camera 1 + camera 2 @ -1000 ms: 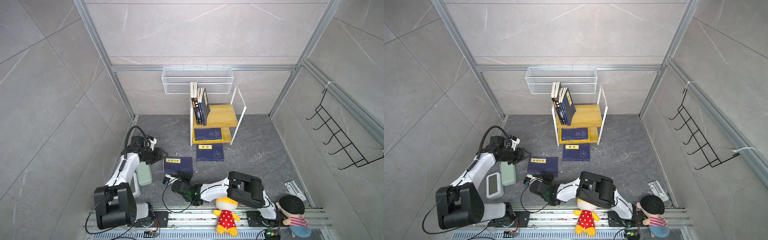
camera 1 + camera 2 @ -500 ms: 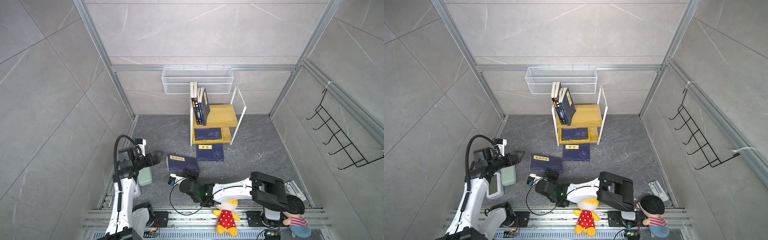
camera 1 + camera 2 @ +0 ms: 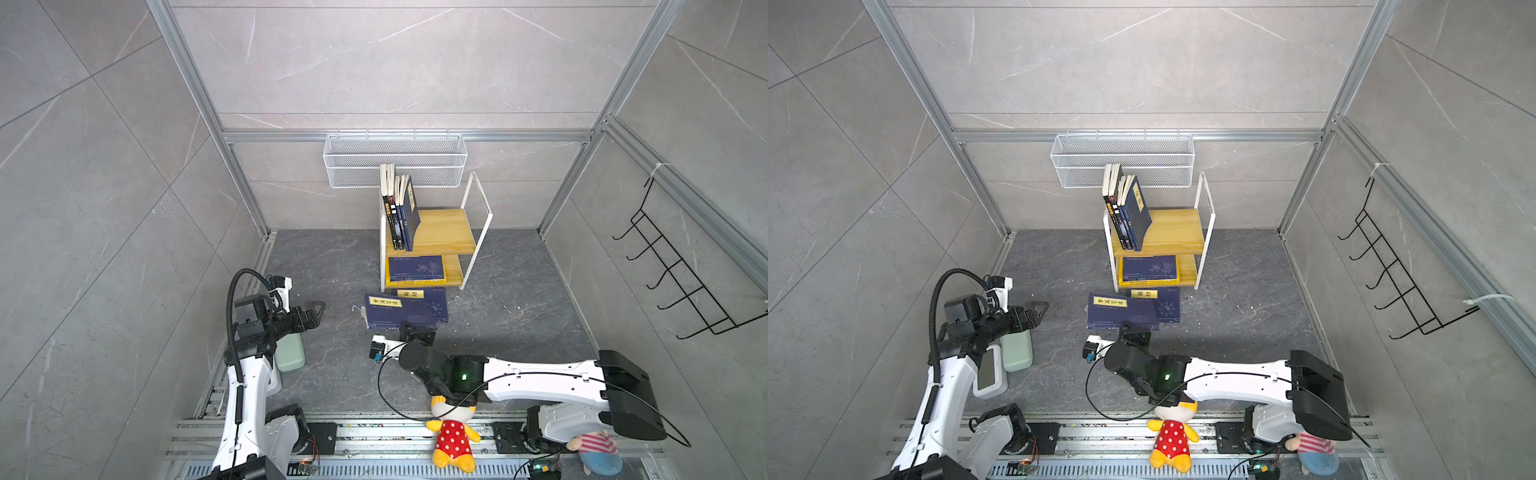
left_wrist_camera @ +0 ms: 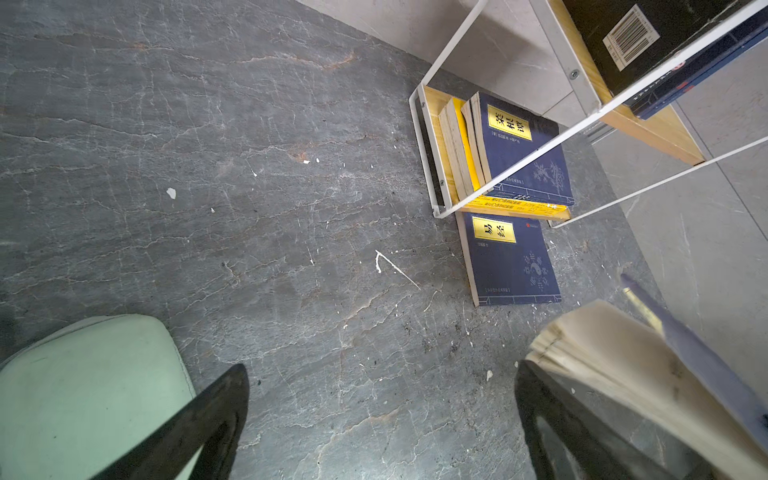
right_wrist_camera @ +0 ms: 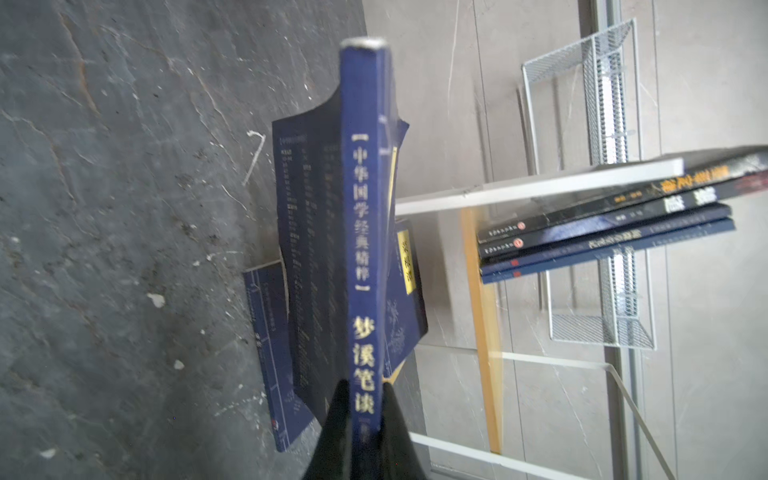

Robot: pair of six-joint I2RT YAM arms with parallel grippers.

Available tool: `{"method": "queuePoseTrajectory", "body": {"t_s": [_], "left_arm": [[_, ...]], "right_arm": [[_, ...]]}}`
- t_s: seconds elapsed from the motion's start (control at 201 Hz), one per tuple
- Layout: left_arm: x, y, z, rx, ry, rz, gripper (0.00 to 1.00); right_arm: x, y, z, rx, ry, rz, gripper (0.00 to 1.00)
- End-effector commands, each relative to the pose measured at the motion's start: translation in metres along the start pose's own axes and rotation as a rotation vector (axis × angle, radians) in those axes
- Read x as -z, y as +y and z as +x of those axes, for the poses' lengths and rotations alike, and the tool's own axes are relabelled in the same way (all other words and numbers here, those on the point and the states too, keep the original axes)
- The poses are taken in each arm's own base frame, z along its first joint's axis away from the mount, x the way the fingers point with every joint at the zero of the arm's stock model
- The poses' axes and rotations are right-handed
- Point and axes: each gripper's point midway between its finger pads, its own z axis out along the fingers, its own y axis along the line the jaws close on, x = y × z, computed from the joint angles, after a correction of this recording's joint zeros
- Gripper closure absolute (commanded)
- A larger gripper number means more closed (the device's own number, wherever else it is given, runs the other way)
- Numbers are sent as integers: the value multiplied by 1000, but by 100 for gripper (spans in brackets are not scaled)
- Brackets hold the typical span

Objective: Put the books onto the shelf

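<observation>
Right gripper point(image 3: 417, 327) was clamped on a navy book point(image 3: 392, 311) at its near end. In the right wrist view the fingers point(image 5: 332, 419) pinched the spine of this book point(image 5: 362, 216), and its covers curled outward. In both top views the book sat in front of the shelf point(image 3: 442, 232), left of centre. It overlapped a second navy book point(image 3: 437, 306) lying flat on the floor just near of the shelf. I couldn't tell if the held book touched the one under it. Left gripper point(image 3: 316, 309) was wide open and empty, out over the floor on the left and well apart from the books. In the left wrist view the two black fingers point(image 4: 220, 399) stood spread with only bare floor between them. A pale green case point(image 3: 290, 354) lay just near of that gripper. On the shelf's top board a row of books point(image 3: 398, 212) stood upright at the left end, leaning slightly. On the lower board one navy book point(image 3: 415, 268) lay flat on top of a yellow one point(image 4: 465, 158). A white wire basket point(image 3: 395, 160) hung on the far wall and a black hook rack point(image 3: 681, 282) on the right wall. Two plush toys point(image 3: 453, 438) sat at the near edge.
</observation>
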Motion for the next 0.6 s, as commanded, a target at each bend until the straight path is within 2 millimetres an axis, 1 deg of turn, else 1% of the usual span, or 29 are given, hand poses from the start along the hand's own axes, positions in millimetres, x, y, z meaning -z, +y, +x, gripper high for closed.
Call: {"method": "queuePoseTrajectory", "body": {"t_s": [0.0, 0.115, 0.194, 0.239, 0.294, 0.408, 0.463, 0.593], "left_arm": [[3, -6, -12, -52, -39, 23, 0], [2, -9, -11, -63, -39, 35, 0], [3, -11, -11, -66, -34, 46, 0], [4, -12, -11, -61, -31, 45, 0], [4, -13, -12, -71, -31, 46, 0], [4, -18, -9, -103, -30, 59, 0], [5, -19, -9, -101, -25, 59, 0], [6, -21, -11, -116, -34, 59, 0]], "right_arm": [[1, -16, 30, 95, 93, 0, 100], [-6, -35, 48, 103, 135, 27, 100], [-16, -44, 59, 105, 172, 40, 100], [-21, -46, 65, 114, 191, 37, 100], [-27, -46, 68, 132, 197, 34, 100], [-40, -58, 70, 121, 189, 62, 100], [-47, -64, 74, 116, 203, 68, 100], [-63, -73, 79, 139, 210, 82, 100]]}}
